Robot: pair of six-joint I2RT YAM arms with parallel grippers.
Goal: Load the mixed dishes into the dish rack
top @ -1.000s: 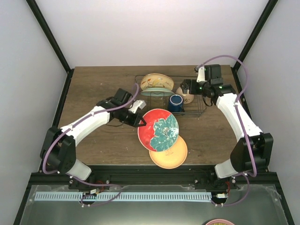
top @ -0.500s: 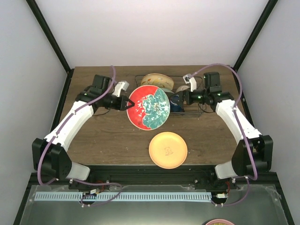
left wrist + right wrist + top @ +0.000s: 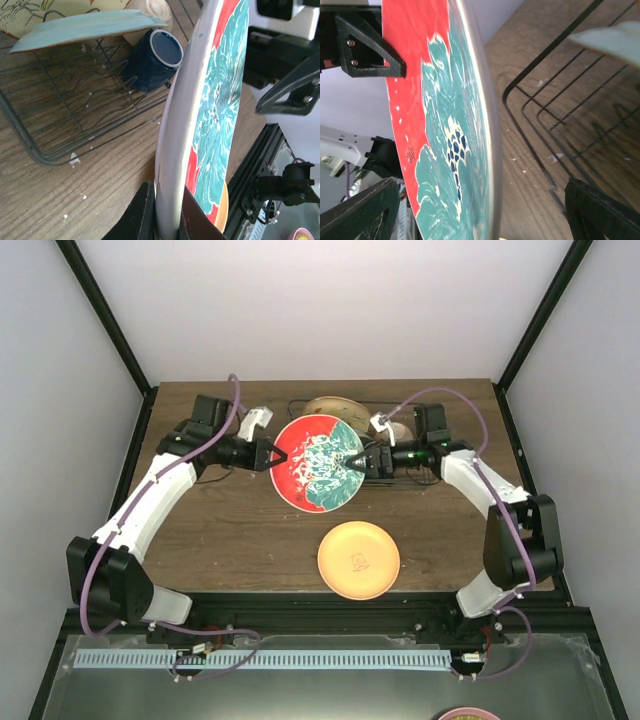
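Top external: left end effector (image 3: pixel 272 458) pinches the red plate with teal flower (image 3: pixel 318 463) at its 9 o'clock rim. The plate is held tilted, face up, over the desk (image 3: pixel 230 530), not in the rack yet. Right end effector (image 3: pixel 357 462) is at the plate's 3 o'clock rim. Right wrist view shows its fingers spread either side of the rim, not clamped. This reads as a handover or a two-arm steady.

The tan plate (image 3: pixel 358 560) lies flat on the desk at 6 o'clock of the red one. Left wrist view shows the dish rack (image 3: pixel 75 105) with the dark blue mug (image 3: pixel 157 60) lying inside and the mint plate (image 3: pixel 85 27) at 11 o'clock.

Risks:
- If the left lets go before the right clamps, the plate drops onto the desk or the tan plate.
- An off-centre rim pinch could let the plate swing or slip.
- Lowering it blind could knock the mug or miss a divider slot.
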